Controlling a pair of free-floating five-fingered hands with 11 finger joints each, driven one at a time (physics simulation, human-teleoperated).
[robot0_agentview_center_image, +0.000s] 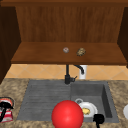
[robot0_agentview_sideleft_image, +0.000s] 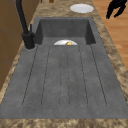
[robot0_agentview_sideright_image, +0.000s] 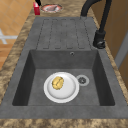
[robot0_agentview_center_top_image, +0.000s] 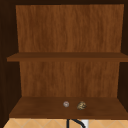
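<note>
My left hand (robot0_agentview_center_image: 4, 109) is at the far left, over the counter's front edge. It overlaps a red and white packet (robot0_agentview_center_image: 7, 116), which stands upright as a red packet (robot0_agentview_sideright_image: 36, 10) in the right side view with the left hand (robot0_agentview_sideright_image: 38, 2) just above it. Whether it grips the packet is unclear. My right hand (robot0_agentview_center_image: 98, 119) hangs in the air before the sink's front right corner. In the left side view the right hand (robot0_agentview_sideleft_image: 115, 7) has loose fingers that hold nothing. A white plate (robot0_agentview_center_image: 93, 108) with a yellow lump (robot0_agentview_sideright_image: 57, 83) lies in the basin.
A big red ball (robot0_agentview_center_image: 67, 115) shows at the sink's front edge. The black faucet (robot0_agentview_center_image: 67, 75) stands behind the basin. A red-rimmed bowl (robot0_agentview_sideright_image: 51, 8) sits left of the draining board and another white plate (robot0_agentview_sideleft_image: 81, 8) right of the sink. On the lower shelf (robot0_agentview_center_top_image: 37, 107) lie a small grey disc (robot0_agentview_center_top_image: 66, 104) and a brown lump (robot0_agentview_center_top_image: 81, 105).
</note>
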